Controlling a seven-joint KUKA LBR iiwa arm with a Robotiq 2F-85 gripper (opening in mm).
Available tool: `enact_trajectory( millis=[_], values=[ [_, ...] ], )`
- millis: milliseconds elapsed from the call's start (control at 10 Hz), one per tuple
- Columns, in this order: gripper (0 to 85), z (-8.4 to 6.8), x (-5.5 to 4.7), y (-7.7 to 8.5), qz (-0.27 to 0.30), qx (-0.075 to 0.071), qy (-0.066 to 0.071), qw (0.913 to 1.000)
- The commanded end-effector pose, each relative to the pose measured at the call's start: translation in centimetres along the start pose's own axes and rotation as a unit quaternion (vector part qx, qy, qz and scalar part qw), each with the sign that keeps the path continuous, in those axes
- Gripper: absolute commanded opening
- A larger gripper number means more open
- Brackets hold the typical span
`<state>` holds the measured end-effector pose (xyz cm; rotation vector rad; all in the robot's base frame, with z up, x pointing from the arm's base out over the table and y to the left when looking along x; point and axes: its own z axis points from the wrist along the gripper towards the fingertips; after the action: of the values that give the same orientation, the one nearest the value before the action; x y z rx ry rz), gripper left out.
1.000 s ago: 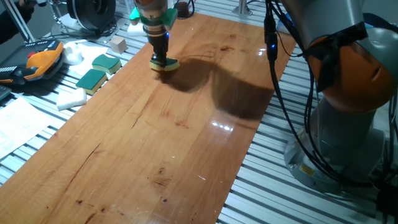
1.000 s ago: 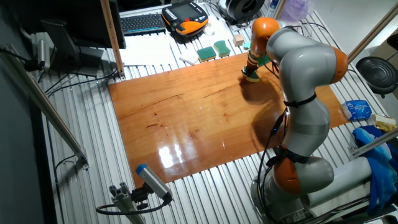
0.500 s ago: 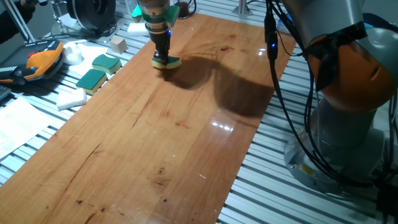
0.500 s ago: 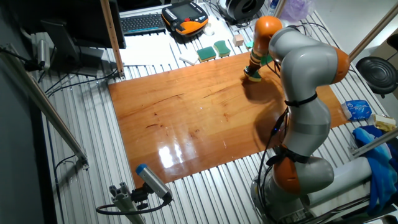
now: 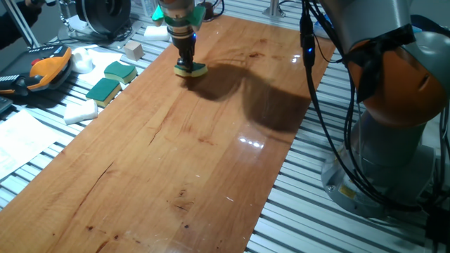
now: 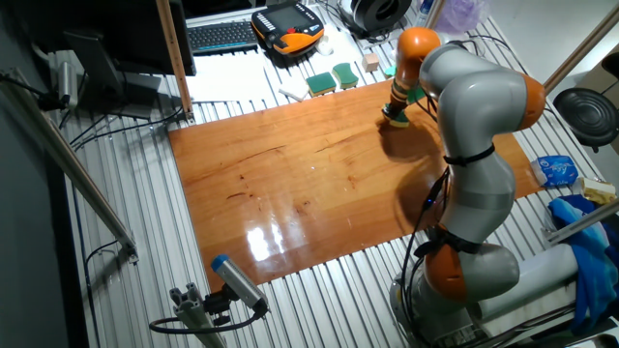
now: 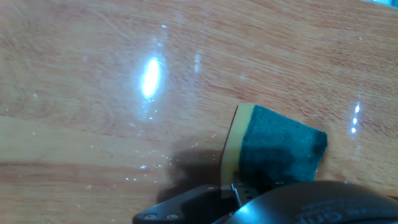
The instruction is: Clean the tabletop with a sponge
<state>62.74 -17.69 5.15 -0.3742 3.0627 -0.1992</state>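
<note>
Starting at your left in the first fixed view, the orange pendant (image 5: 43, 67), the white foam block (image 5: 80, 111) and the two spare sponges (image 5: 111, 79) lie on the ribbed slats beside the board, in the same places as a second ago. None of them matters to the wipe.

Move right and you reach the action. The gripper (image 5: 186, 62) is closed narrowly on the sponge (image 5: 190, 69), pressing it down on the tabletop (image 5: 176, 154) near its far end, close to the edge by the spares. The hand view shows the teal top of the sponge (image 7: 273, 146) pinched under the fingers, with a yellow strip showing along its side.

What has changed: over the last second the sponge has slid a little to the right and toward the far end of the board, from beside the left edge toward the middle of its width. The other fixed view agrees, with the gripper (image 6: 397, 113) shifted slightly. You are in a wiping stroke, I judge, and only a small patch has been covered.

Farther right, the arm's shadow (image 5: 267, 98) falls across the wood, and most of the long board toward you is not yet wiped.
</note>
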Motion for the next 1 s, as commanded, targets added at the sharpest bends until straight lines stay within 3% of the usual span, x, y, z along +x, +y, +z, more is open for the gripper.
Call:
enact_trajectory(
  millis=[0, 900],
  values=[
    [0.0, 0.2, 0.2, -0.1, -0.001, 0.002, 0.0, 1.0],
    [0.0, 0.7, 0.9, -1.2, -0.011, 0.001, -0.005, 0.9999]
  ],
)
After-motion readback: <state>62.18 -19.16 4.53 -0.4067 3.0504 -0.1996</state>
